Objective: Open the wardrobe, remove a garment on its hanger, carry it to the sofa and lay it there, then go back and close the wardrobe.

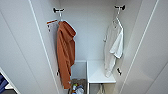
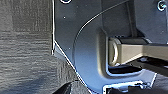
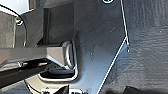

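Flanking the head view, 2 plain white full-height doors stand swung outward, the left door and the right door, so the tall white wardrobe is already open. Inside, the white short-sleeved shirt of thin fabric hangs at the right on a thin white hanger, whose hook rests on a dark wall peg. A longer rust-orange hooded garment hangs at the left from a second dark peg, well apart from the shirt. Below the shirt sits a white shelf; beside it, lower down, a bin of mixed coloured items is too blurred to identify.

Both wrist views look down past the robot's own dark plate onto dark grey carpet. Whether either gripper's fingers are open or closed cannot be told from these views.

Judged stage: wardrobe opened, shirt not yet taken.

Judged risks:
1. Reaching toward the left peg would take the orange garment instead of the shirt
2. Gripping the thin fabric rather than the hanger could let the shirt slide off its shoulders
3. Pulling outward without first lifting could leave the hook caught on the peg
4. The shirt hangs close to the right inner wall, so an arm may brush that wall or the open door
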Tool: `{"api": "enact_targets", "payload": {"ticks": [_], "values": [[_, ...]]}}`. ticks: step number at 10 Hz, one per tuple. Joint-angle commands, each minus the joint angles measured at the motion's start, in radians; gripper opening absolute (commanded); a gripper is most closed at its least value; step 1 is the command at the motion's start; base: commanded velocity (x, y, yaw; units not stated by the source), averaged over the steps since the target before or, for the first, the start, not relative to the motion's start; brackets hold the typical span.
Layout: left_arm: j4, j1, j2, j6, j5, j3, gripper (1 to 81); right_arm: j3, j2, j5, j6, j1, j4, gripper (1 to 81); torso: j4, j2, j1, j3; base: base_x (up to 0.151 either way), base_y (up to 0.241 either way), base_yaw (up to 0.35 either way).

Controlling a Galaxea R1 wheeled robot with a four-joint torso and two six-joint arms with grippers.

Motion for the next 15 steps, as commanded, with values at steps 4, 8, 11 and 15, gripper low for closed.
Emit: {"api": "enact_targets", "payload": {"ticks": [4,8,11,15], "values": [[0.080,-0.007,0.024,0.012,-0.112,-0.004,81.1,-0.067,0.066,-0.036,-0.017,0.045,0.022,81.1,0.000,0.000,0.000,0.000,0.000,0.000,0.000],[0.080,-0.007,0.024,0.012,-0.115,-0.004,81.1,-0.065,0.078,-0.031,-0.015,0.043,0.023,81.1,0.000,0.000,0.000,0.000,0.000,0.000,0.000],[0.080,-0.007,0.024,0.012,-0.113,-0.004,81.1,-0.068,0.084,-0.034,-0.015,0.043,0.019,81.1,0.000,0.000,0.000,0.000,0.000,0.000,0.000],[0.080,-0.005,0.025,0.012,-0.113,-0.004,81.1,-0.065,0.084,-0.033,-0.018,0.043,0.018,81.1,0.000,0.000,-0.001,0.000,0.038,0.000,0.000]]}}
